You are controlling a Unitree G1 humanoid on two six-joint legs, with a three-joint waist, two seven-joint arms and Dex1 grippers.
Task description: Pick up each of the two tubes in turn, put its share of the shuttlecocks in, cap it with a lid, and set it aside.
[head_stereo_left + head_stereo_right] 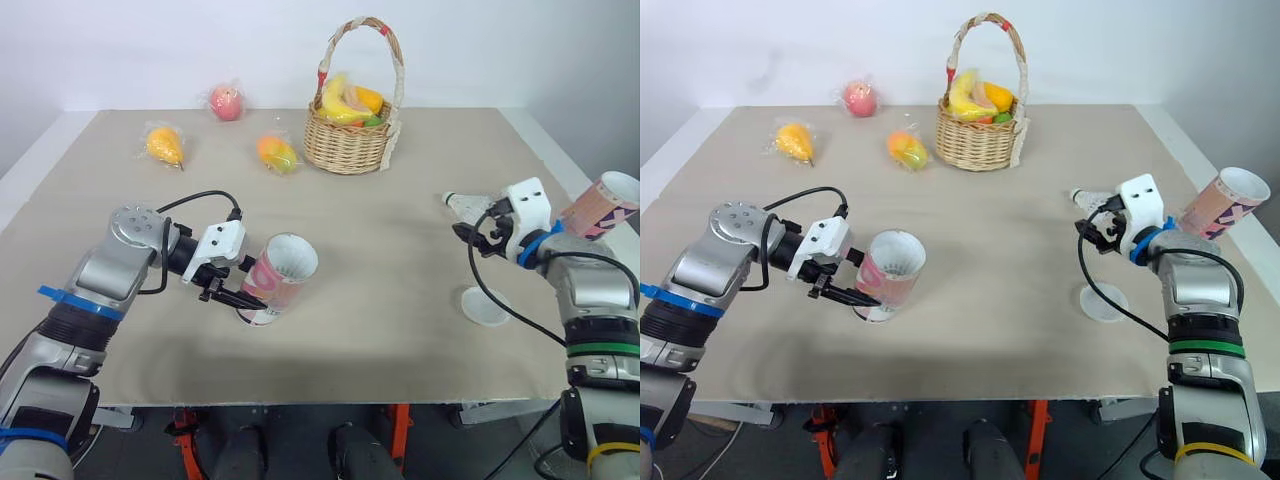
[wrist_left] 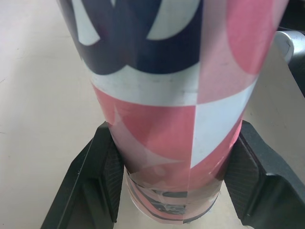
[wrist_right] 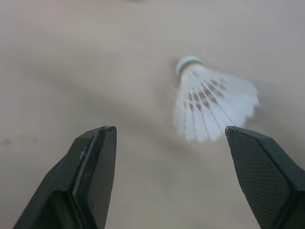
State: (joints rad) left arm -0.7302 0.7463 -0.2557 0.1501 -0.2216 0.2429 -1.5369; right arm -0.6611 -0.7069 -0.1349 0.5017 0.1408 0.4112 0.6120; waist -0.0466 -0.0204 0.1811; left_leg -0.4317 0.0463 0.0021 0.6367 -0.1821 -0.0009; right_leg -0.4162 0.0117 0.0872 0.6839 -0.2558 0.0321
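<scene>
A pink, white and navy tube (image 1: 277, 277) leans with its open white mouth up and toward the right, its base close to the table. My left gripper (image 1: 238, 292) is shut on its lower part; the black pads (image 2: 102, 176) press both sides. A white shuttlecock (image 1: 462, 204) lies on the table at the right. Just short of it, my right gripper (image 3: 170, 130) is open and empty, with the shuttlecock (image 3: 212, 105) ahead between the fingers. A second tube (image 1: 604, 205) stands upright at the table's right edge behind the right arm. A white lid (image 1: 485, 306) rests flat below that gripper.
A wicker basket (image 1: 350, 148) of fruit stands at the back centre. Three wrapped fruits lie at the back left: a red one (image 1: 226, 101), an orange one (image 1: 165, 145) and a yellow-green one (image 1: 277, 153). The beige table (image 1: 380, 330) has its front edge near me.
</scene>
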